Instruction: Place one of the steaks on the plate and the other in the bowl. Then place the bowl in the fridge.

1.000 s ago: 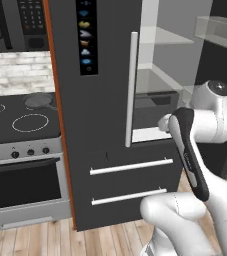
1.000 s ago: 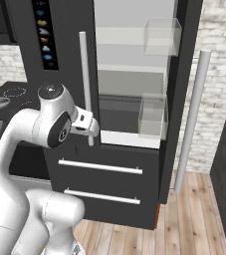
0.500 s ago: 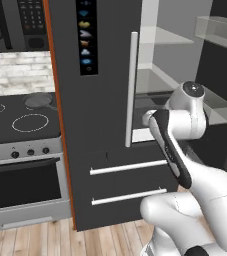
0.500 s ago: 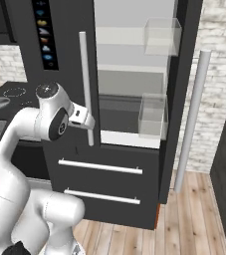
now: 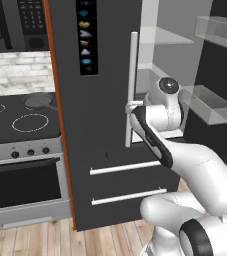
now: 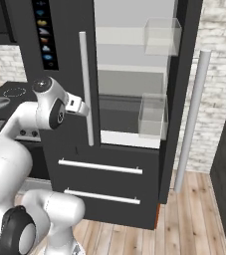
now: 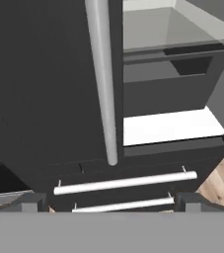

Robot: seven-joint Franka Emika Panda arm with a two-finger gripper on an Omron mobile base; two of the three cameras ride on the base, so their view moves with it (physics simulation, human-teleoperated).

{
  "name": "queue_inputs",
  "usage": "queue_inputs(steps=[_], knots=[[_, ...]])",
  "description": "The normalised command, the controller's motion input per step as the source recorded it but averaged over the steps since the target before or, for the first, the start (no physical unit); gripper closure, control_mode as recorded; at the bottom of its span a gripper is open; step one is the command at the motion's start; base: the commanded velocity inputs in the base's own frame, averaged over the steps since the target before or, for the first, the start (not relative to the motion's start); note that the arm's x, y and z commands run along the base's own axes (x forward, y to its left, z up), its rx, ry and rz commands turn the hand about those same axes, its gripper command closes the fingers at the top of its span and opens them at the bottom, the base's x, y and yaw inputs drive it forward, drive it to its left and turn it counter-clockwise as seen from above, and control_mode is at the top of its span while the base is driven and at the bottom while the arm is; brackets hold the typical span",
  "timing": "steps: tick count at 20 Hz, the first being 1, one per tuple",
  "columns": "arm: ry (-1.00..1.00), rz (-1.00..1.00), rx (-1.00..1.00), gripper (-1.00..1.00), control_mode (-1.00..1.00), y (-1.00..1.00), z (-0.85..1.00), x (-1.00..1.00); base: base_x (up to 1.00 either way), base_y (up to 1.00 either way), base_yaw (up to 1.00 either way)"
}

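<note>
Fridge [image 5: 105, 150] right in front, right door swung open, left door shut. Gripper [image 6: 83, 108] sits at the left door's long bar handle [image 7: 102, 79], fingers spread wide, holding nothing. Handle looks rigid, smooth, likely slippery; door probably heavy, so grab mid-bar, square on.

Tall dark-grey fridge [image 5: 100, 150] standing upright beside the stove, right door swung open on clear shelves and a door bin, left door shut with long silver bar handle [image 7: 103, 84], two drawers below.
</note>
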Motion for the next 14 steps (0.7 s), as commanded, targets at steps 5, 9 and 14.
queue_inputs(steps=[5,9,14], knots=[[-0.09,0.0,-0.07,-1.0,-1.0,0.0,0.0,0.43,0.0,0.0,0.0],[0.0,0.0,-0.05,-1.0,-1.0,0.0,0.01,0.58,0.0,0.0,0.0],[0.06,0.0,0.0,-1.0,-1.0,0.0,0.04,0.49,0.0,0.0,0.0]])
